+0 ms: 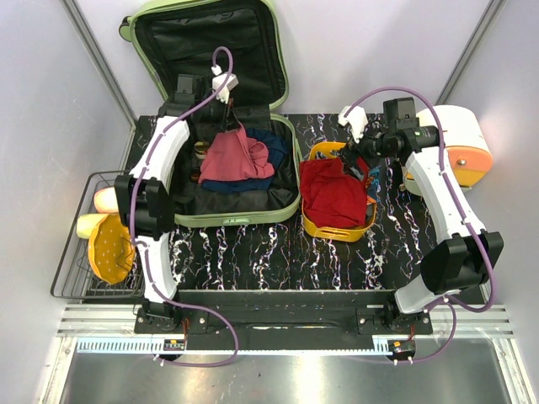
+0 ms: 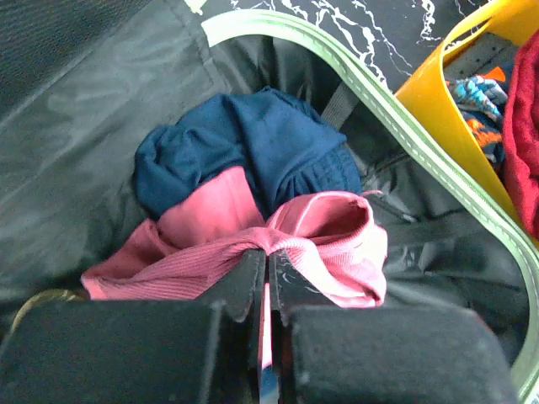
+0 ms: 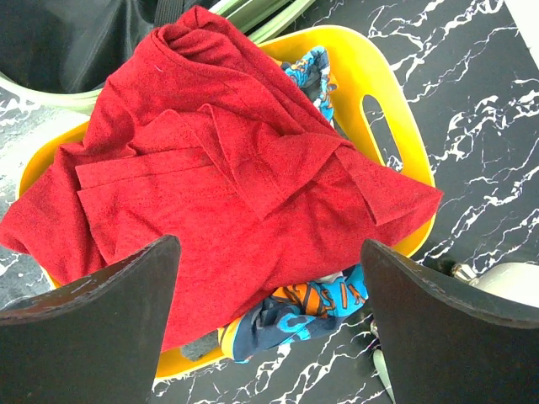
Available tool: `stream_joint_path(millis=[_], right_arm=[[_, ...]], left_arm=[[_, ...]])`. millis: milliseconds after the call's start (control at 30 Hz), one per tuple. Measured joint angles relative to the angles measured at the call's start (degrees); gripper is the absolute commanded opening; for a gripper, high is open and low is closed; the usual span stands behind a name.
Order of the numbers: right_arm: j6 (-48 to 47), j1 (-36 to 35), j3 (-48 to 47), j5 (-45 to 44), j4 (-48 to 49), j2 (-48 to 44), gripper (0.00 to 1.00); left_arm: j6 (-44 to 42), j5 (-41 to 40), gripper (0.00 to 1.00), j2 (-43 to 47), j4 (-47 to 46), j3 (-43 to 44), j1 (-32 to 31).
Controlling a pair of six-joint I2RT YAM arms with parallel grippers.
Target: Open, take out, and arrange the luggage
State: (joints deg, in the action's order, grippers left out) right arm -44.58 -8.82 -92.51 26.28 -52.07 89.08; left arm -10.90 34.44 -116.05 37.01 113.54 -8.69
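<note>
The pale-green luggage (image 1: 286,101) lies open at the back left, its black lining (image 2: 76,168) showing. My left gripper (image 1: 229,118) is shut on a pink garment (image 1: 232,156), pinched between its fingers (image 2: 268,278), and lifts it above a navy garment (image 2: 253,143) inside the case. My right gripper (image 1: 358,160) is open and empty over the yellow-orange tray (image 1: 337,229). The tray (image 3: 387,93) holds a red shirt (image 3: 210,160) over a blue-and-orange patterned cloth (image 3: 312,307).
A wire rack (image 1: 72,252) at the left edge holds yellow and cream plastic items (image 1: 109,244). A white and orange cylinder (image 1: 463,147) stands at the right. The table (image 1: 269,261) is black marble-patterned. Grey walls close in the sides.
</note>
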Motion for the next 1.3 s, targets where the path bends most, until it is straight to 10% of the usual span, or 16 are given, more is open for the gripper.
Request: stream_joint_path(millis=[267, 467, 567, 900, 1300], right_arm=[[0.0, 0.0, 1.2, 0.0, 0.0, 0.0, 0.97], [0.7, 0.0, 1.3, 0.4, 0.0, 0.0, 0.97], [1.2, 0.0, 1.2, 0.9, 0.0, 0.0, 0.97], [5.1, 0.0, 0.2, 4.5, 0.4, 0.0, 0.97], [6.5, 0.0, -0.8, 4.9, 0.9, 0.0, 0.97]], left_arm=[[2.0, 0.1, 0.09, -13.1, -0.7, 6.8, -3.7], [1.1, -2.7, 0.79, -14.7, 0.3, 6.5, -4.2], [-0.9, -3.5, 0.94, -10.5, 0.1, 2.1, -2.7], [-18.2, -3.6, 0.99, 17.7, 0.7, -20.9, 0.0], [-37.7, -6.5, 0.99, 13.3, -9.6, -33.2, -12.3]])
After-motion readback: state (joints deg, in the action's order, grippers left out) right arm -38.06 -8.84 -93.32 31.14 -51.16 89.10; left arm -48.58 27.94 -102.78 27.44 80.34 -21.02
